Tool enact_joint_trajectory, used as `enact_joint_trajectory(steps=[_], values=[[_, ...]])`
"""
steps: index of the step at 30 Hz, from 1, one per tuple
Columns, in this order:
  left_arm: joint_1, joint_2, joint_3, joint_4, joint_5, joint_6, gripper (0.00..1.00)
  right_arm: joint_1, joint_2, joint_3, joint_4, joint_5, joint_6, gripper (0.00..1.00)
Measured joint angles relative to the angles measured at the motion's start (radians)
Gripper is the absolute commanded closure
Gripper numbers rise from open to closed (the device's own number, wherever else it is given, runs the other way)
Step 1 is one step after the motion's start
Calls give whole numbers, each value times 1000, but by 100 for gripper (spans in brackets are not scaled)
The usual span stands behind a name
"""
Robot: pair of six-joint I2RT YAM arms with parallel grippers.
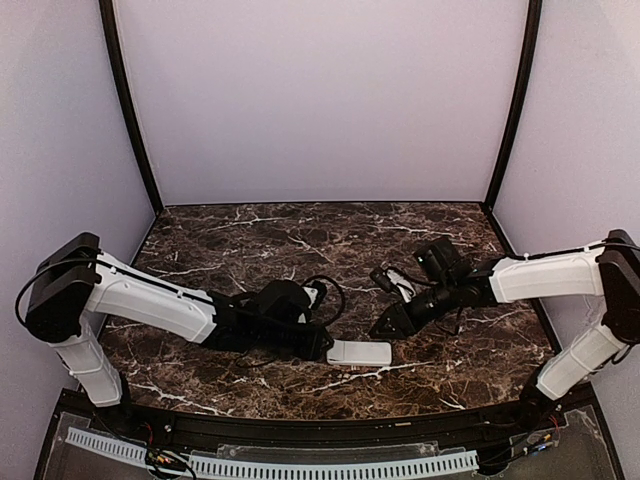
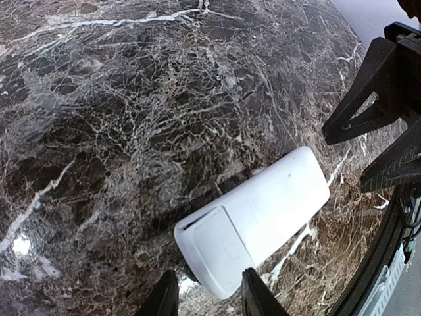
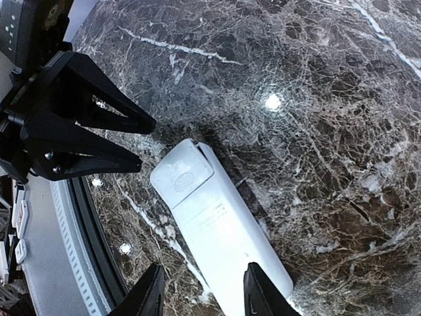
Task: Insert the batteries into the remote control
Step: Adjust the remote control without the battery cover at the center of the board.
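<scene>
The left gripper (image 2: 207,294), fingers spread, is straddling one end of the small white rectangular plastic remote control (image 2: 260,214). The right gripper (image 3: 205,291), also spread, is hovering over the opposite end, apparently so the pair can steady and open it. The handset is lying back-up on the dark veined marble tabletop (image 1: 250,240), near the front edge, its battery cover (image 3: 183,172) looking slightly ajar at the left gripper's end. No batteries are showing.
</scene>
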Motion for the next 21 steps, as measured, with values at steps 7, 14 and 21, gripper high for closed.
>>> enact_joint_trajectory(steps=[7, 14, 21], values=[[0, 31, 30, -10, -3, -11, 70, 24, 18, 8, -2, 14, -27, 42], [0, 51, 51, -22, -10, -12, 70, 44, 10, 8, -9, 64, -97, 35], [0, 61, 53, -30, -15, -23, 70, 67, 8, -7, -6, 128, -149, 28]])
